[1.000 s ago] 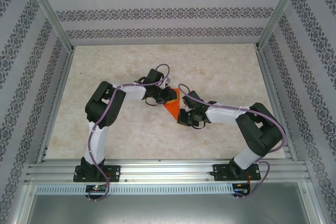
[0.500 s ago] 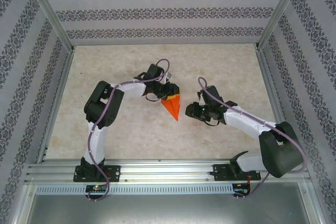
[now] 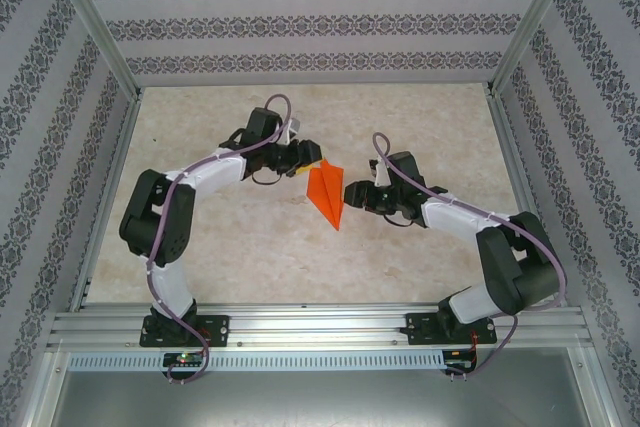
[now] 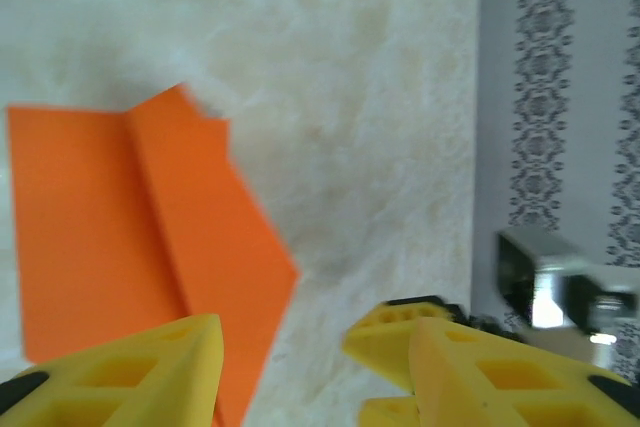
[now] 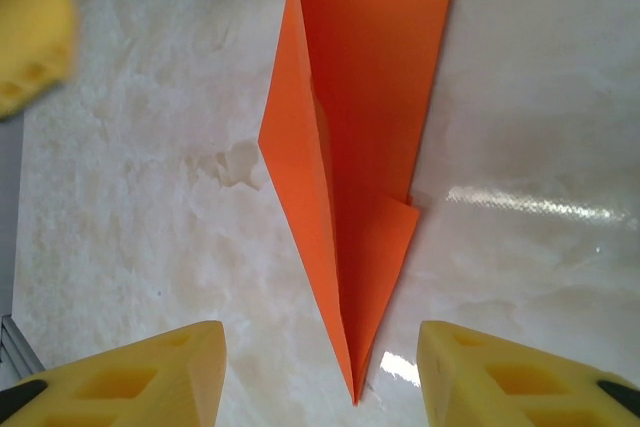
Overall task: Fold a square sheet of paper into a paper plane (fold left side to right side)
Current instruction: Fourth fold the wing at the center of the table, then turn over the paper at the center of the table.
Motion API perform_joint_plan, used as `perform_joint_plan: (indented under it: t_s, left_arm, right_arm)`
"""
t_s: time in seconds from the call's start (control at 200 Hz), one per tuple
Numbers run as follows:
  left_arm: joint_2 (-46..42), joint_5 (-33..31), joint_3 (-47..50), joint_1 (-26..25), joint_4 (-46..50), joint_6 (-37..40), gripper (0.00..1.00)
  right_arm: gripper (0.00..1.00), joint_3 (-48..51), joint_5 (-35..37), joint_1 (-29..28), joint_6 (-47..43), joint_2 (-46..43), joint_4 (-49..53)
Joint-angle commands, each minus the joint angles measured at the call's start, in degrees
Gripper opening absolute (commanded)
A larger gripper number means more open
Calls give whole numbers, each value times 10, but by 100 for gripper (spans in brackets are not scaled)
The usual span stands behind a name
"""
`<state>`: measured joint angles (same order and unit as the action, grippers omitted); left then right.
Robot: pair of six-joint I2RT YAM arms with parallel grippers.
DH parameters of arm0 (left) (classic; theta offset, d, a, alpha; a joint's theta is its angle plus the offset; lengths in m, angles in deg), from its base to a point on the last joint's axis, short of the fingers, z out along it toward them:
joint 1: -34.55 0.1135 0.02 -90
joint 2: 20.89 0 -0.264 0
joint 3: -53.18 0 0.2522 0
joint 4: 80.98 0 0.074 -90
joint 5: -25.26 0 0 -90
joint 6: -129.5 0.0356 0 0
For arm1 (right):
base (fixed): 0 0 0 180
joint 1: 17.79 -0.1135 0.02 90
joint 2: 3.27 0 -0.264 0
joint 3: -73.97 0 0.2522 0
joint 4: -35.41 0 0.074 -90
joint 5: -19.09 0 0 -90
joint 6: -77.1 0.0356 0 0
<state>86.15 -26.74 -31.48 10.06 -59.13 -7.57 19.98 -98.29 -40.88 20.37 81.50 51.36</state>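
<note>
Both released and empty: the left pincer (image 3: 307,159) sits at the far-left corner of the paper plane (image 3: 327,195), the right pincer (image 3: 352,194) just right of it. The plane's long axis runs far-to-near, nose near.

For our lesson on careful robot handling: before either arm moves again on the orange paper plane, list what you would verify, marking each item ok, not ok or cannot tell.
1. The paper plane lies on the table, free of both pincers: ok.
2. The left pincer is open and empty: ok.
3. The right pincer is open and empty: ok.
4. The plane's nose lines up with the right pincer's gap: ok.
5. The folds are pressed fully flat: cannot tell.
</note>
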Motion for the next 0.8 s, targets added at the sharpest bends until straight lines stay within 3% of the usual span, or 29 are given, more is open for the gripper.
perform_joint_plan:
  t_s: [0.0, 0.58, 0.794]
  left_arm:
    - [40, 13, 19, 1, -55, -21, 52]
    - [164, 58, -41, -22, -138, -69, 46]
    - [179, 64, -60, -29, -155, -76, 35]
  right_arm:
    - [54, -8, -19, 6, -2, -1, -44]
    - [55, 26, -7, 16, -3, -64, 0]
    - [57, 42, -8, 23, 1, -88, -2]
